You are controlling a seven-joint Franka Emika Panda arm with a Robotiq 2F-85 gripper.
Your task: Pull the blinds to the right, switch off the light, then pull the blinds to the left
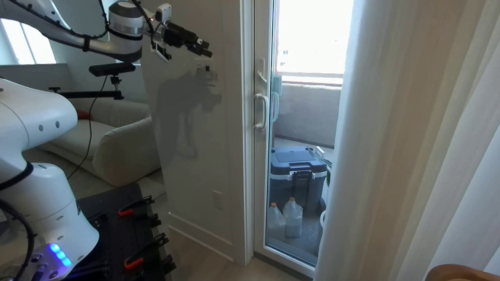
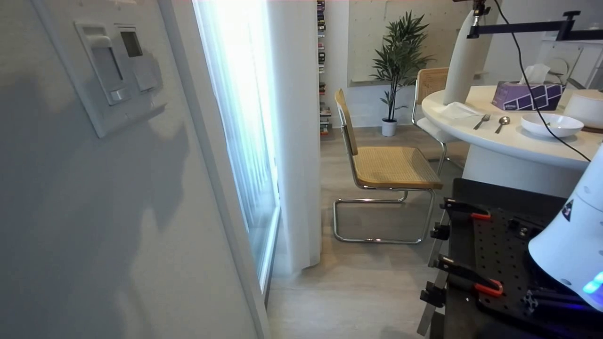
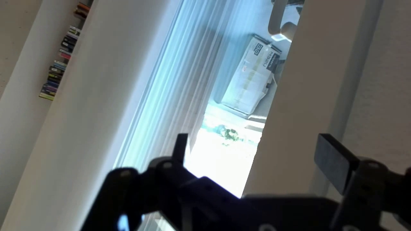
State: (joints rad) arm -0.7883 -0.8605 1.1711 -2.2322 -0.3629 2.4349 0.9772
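Note:
The blinds, a white pleated floor-length curtain, hang at the right in an exterior view (image 1: 410,136), leaving part of the glass door uncovered. They also show in an exterior view (image 2: 294,141) and in the wrist view (image 3: 106,80). The light itself is out of view. Its switch plate (image 2: 103,66) is on the white wall, and in an exterior view the plate (image 1: 207,72) sits just below the fingertips. My gripper (image 1: 206,48) is raised in front of this wall, apart from the curtain. In the wrist view the gripper (image 3: 253,154) stands wide open, nothing between its fingers.
A white-framed glass door (image 1: 261,164) with a protruding handle (image 1: 262,112) lies between wall and curtain. A cane chair (image 2: 395,165) and a round table (image 2: 509,141) stand in the room. A sofa (image 1: 129,144) sits behind the arm. A chair back (image 1: 457,273) borders the curtain.

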